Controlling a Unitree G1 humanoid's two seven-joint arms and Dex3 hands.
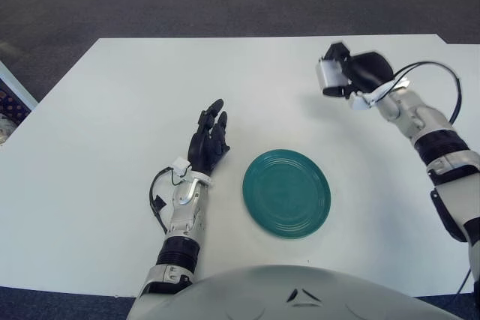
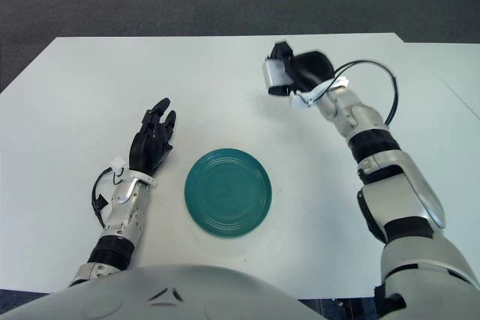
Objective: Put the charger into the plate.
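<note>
A round teal plate (image 1: 286, 193) lies on the white table (image 1: 112, 110), near its front edge. My right hand (image 1: 351, 73) is raised above the table, up and to the right of the plate, with its black fingers shut on a small white charger (image 1: 329, 75). In the right eye view the same charger (image 2: 274, 74) shows at the upper middle, held clear of the tabletop. My left hand (image 1: 209, 140) shows to the left of the plate, fingers stretched out and holding nothing.
A black cable (image 1: 435, 73) loops along my right forearm. Dark carpet lies beyond the table's far edge. At the far left edge, part of another object (image 1: 11, 106) shows beside the table.
</note>
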